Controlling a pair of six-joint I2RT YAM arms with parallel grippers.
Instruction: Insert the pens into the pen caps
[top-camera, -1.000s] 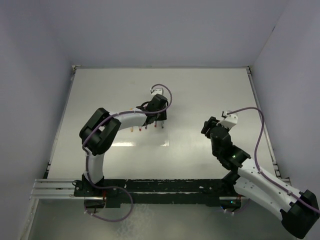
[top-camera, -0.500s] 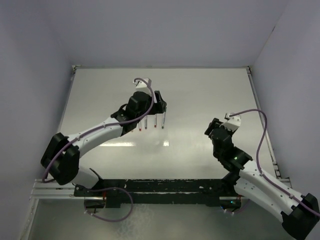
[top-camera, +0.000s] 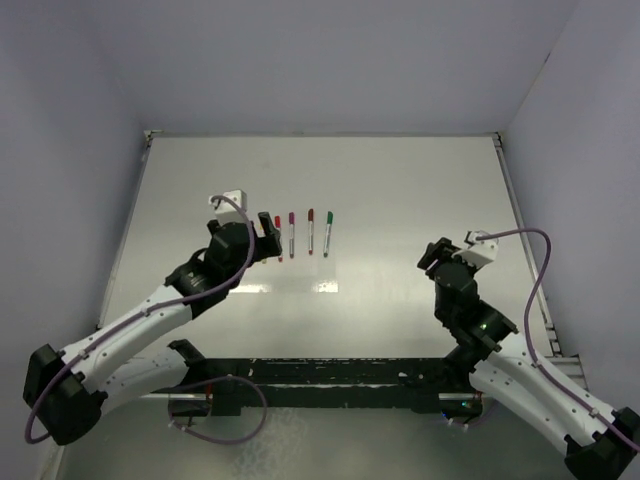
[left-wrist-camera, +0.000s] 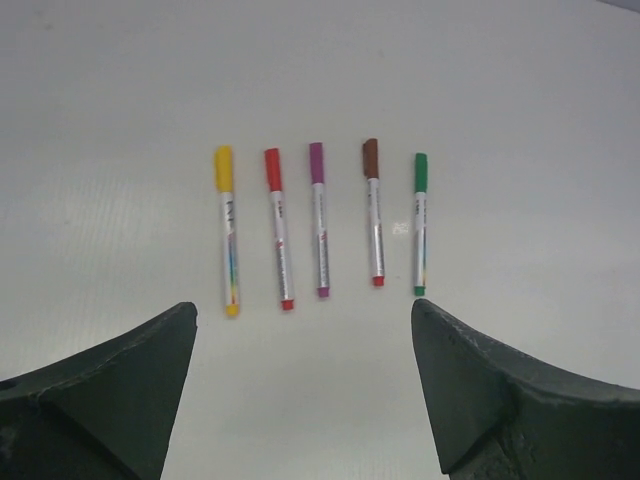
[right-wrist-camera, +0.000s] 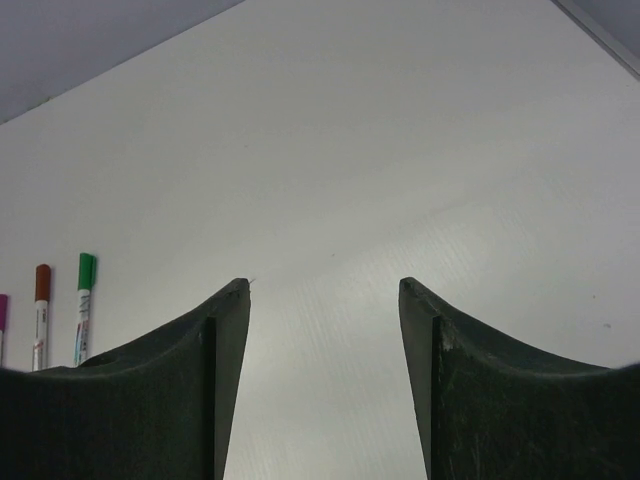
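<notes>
From above, a pale white table (top-camera: 400, 180) fills the floor of a booth with plain lilac-grey walls (top-camera: 320, 60). Thin metal rails (top-camera: 122, 250) run along its left and right sides, and a black bar (top-camera: 330, 372) carrying the arm bases crosses its near edge. The pens (top-camera: 311, 231) lie in a short row left of the table's middle, parallel and pointing away from the bases. The left gripper (top-camera: 265, 235) sits just beside the row's left end and hides part of it. The right gripper (top-camera: 438, 252) hovers over bare table well apart from the row, on the right.

In the left wrist view, five pens lie side by side without touching on the matt, faintly ribbed surface. The pen caps (left-wrist-camera: 316, 161) are seated on their far ends, in order yellow, red, purple, brown and green. The dark fingers (left-wrist-camera: 110, 390) stand wide apart, with nothing between them, below the row.

In the right wrist view, that gripper's fingers (right-wrist-camera: 225, 380) are also spread, framing only empty white surface. The green pen (right-wrist-camera: 84, 305) and brown pen (right-wrist-camera: 40, 315) show at the far left, and the wall meets the table along the top
</notes>
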